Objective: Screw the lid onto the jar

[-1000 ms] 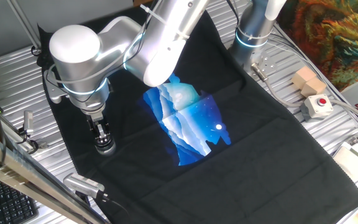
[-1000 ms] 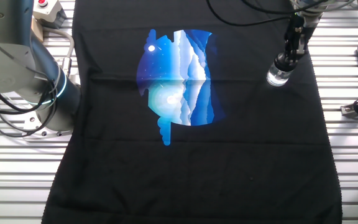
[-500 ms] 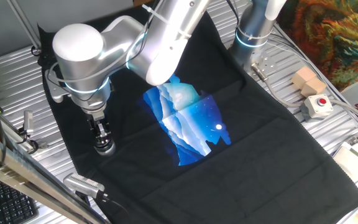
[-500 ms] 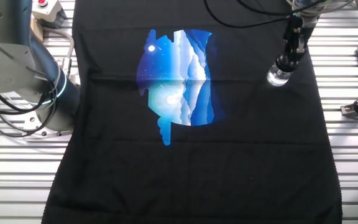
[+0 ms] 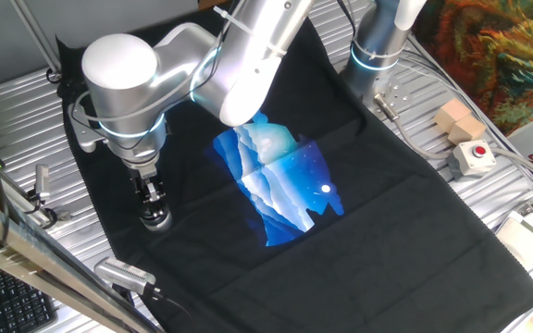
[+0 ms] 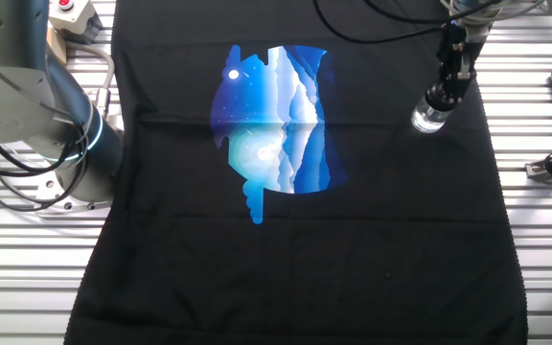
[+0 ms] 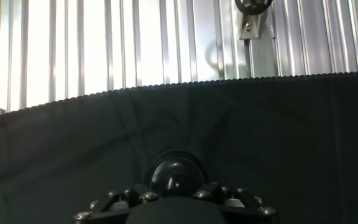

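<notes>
The jar (image 5: 156, 219) is a small, silvery-shining glass pot that stands upright on the black cloth (image 5: 387, 213) near its left edge. In the other fixed view the jar (image 6: 428, 118) sits at the cloth's right side. My gripper (image 5: 152, 198) points straight down right over it, and its dark fingers (image 6: 446, 88) reach to the jar's top. In the hand view the lid (image 7: 178, 174), a dark round cap with a small glint, sits between the fingertips of the gripper (image 7: 178, 190), which is shut on it. The jar is hidden under the lid in that view.
A blue mountain print (image 5: 280, 180) fills the cloth's middle. A grey metal cylinder (image 5: 126, 272) lies just off the cloth's edge near the jar. A red-buttoned box (image 5: 471, 157) and wooden blocks (image 5: 458, 118) sit on the far side. A metal clamp (image 7: 252, 15) lies beyond the cloth's edge.
The big joint above my gripper has shifted slightly to the right. The gripper's tip and the jar stay in the same spot.
</notes>
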Controlling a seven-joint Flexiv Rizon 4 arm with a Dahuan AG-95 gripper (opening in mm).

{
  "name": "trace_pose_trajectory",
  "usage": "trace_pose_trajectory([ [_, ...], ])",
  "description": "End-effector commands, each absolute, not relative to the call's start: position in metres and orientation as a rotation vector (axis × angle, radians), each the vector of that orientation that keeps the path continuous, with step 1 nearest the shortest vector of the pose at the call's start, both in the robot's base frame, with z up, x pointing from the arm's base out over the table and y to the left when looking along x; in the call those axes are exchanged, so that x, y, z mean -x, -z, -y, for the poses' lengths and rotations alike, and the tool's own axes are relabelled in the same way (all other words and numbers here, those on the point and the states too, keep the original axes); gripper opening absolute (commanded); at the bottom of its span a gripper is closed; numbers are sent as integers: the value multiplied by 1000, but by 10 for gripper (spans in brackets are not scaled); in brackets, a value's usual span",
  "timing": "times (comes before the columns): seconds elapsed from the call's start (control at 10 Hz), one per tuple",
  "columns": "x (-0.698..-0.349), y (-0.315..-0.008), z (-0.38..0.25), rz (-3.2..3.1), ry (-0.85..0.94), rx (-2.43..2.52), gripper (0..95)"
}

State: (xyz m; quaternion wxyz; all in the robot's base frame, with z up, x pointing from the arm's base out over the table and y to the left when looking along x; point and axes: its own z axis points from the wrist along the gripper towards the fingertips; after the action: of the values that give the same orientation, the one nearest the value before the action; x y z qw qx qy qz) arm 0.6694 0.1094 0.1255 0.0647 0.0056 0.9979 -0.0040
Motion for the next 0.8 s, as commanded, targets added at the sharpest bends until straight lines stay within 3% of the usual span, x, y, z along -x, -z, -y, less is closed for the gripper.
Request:
trace_pose_trajectory([
  [0.1,-669,-125,-109,-3006,13,-1,570],
  [0.8,-669,-126,-110,-3001,21,210,570],
])
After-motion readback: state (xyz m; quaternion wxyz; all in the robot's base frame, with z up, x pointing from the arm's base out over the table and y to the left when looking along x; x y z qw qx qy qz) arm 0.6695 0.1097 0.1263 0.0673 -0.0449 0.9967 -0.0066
